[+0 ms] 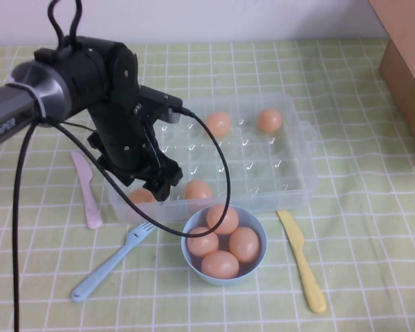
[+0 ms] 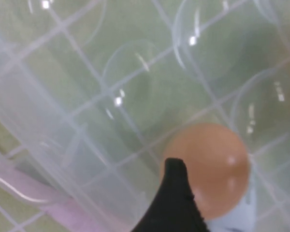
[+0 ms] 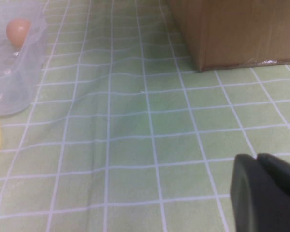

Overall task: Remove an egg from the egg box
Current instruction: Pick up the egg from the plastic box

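Egg [image 2: 210, 166] beside left tool [image 1: 159, 185] over egg box [image 1: 294, 176]; right tool [image 3: 268, 193] above tablecloth [image 3: 135, 145].

Cloth [image 1: 373, 173]: pale green with a white grid. Egg box [image 1: 290, 187]: clear, colourless. Eggs: orange-tan, including the egg [image 1: 198, 189] at the near edge. Bowl [image 1: 257, 257]: light blue. Fork [image 1: 111, 261]: light blue. Knives: one pink [image 1: 88, 190], one yellow [image 1: 301, 260]. Left gripper [image 1: 155, 183]: black. Carton [image 1: 408, 62]: brown

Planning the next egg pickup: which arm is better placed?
Left. The left gripper hangs over the egg box beside an egg; the right gripper sits off over bare cloth.
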Action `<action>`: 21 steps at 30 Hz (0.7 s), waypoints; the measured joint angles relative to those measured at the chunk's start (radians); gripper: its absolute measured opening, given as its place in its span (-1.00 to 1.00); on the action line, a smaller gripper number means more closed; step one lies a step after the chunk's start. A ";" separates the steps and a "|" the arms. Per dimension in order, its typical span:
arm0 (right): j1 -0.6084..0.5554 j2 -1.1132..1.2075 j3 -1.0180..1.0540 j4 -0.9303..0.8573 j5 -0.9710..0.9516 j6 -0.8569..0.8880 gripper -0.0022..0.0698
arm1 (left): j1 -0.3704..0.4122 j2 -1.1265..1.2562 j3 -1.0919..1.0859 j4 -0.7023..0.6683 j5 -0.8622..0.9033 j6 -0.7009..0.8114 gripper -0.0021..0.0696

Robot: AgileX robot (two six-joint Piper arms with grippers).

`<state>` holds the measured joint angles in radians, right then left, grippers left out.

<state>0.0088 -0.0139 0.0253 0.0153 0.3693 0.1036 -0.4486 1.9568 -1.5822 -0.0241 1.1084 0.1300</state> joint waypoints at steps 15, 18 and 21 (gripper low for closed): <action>0.000 0.000 0.000 0.000 0.000 0.000 -0.99 | 0.000 0.057 -0.001 0.052 -0.003 -0.013 0.47; 0.000 0.000 0.000 0.000 0.000 0.000 -0.99 | 0.000 0.059 -0.001 0.051 0.002 -0.012 0.47; 0.000 0.000 0.000 0.000 0.000 0.000 -0.99 | 0.000 0.059 -0.001 0.047 0.004 -0.011 0.38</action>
<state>0.0088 -0.0139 0.0253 0.0153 0.3693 0.1036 -0.4486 2.0163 -1.5829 0.0230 1.1122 0.1192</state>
